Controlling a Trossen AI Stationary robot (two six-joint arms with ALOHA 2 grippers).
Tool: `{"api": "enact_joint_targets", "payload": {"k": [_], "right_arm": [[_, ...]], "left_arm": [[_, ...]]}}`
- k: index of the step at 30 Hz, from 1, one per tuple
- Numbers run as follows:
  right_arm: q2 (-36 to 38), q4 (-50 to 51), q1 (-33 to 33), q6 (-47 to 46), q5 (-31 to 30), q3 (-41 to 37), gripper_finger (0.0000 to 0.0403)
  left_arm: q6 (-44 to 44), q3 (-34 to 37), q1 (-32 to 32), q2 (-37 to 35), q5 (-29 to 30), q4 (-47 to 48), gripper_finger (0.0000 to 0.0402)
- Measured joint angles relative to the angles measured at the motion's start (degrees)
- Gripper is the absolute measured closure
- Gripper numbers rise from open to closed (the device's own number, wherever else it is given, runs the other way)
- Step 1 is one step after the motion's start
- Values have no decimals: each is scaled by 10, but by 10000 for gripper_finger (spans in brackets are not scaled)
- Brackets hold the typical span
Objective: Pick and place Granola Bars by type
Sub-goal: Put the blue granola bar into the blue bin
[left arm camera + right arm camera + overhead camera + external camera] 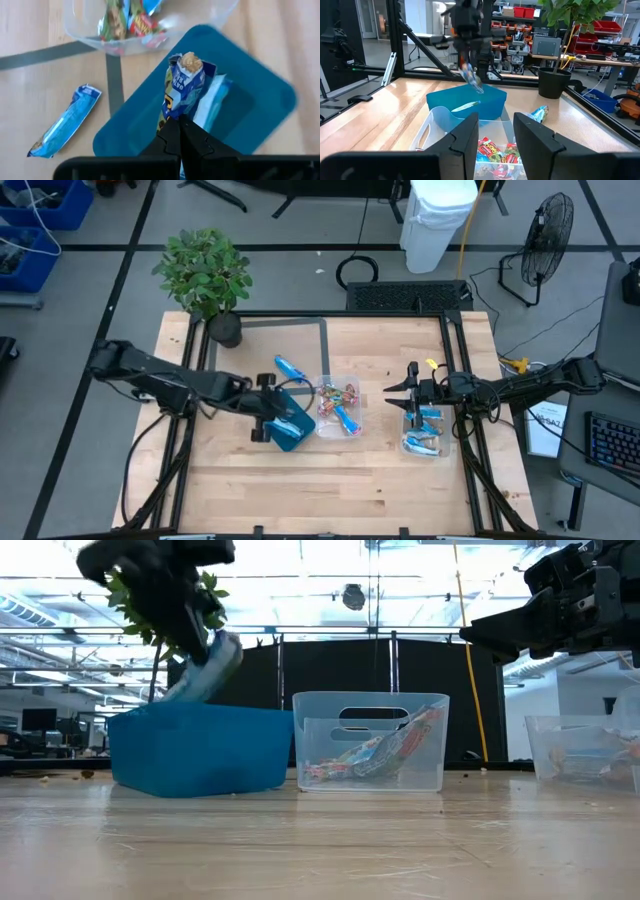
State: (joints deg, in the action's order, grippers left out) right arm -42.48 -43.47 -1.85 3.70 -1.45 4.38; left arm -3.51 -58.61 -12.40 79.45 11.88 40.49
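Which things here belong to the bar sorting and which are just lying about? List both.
Job:
- blue-wrapped bar clamped in the left hand above the teal tray
- loose blue bar on the table
- middle clear tub of multicoloured bars
- right clear tub under the open right hand

Lying about:
- potted plant
- floor fan
- keyboard

Dark jointed arms [150, 370]; black cabling

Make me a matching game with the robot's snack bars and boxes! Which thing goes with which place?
Things:
1. blue bar
2. light blue bar
3. teal tray
4. colourful bars

Places:
A. lying on the bare table
B. in the middle clear tub
C. pinched in the left gripper
D. below the left gripper

Pairs: 1-C, 2-A, 3-D, 4-B
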Motion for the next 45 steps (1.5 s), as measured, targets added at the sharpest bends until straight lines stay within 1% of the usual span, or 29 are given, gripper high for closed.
{"api": "enact_joint_targets", "payload": {"k": [3,5,8,12,16,26,30,33,38,43,45], "right_arm": [[0,0,0,0,0,0,289],[0,0,0,0,0,0,289],[0,0,0,0,0,0,289],[0,0,0,0,0,0,289],[0,0,0,0,0,0,289],[0,0,0,0,0,0,289],[0,0,0,0,0,0,289],[0,0,0,0,0,0,289],[0,0,0,0,0,0,289],[0,1,0,0,0,0,289],[0,3,0,0,0,0,289]], "left_arm": [[4,0,1,32,16,-6,401],[10,0,0,55,15,-12,401],[17,0,4,86,-2,-11,401],[17,0,13,115,-42,-12,401],[16,0,15,128,-42,-12,399],[-16,0,27,128,-35,-15,370],[-38,0,35,128,12,-28,359],[-41,0,41,128,17,-35,345],[5,-2,43,118,17,-39,314],[49,-28,43,70,18,-40,286],[72,-37,43,46,17,-60,279]]}}
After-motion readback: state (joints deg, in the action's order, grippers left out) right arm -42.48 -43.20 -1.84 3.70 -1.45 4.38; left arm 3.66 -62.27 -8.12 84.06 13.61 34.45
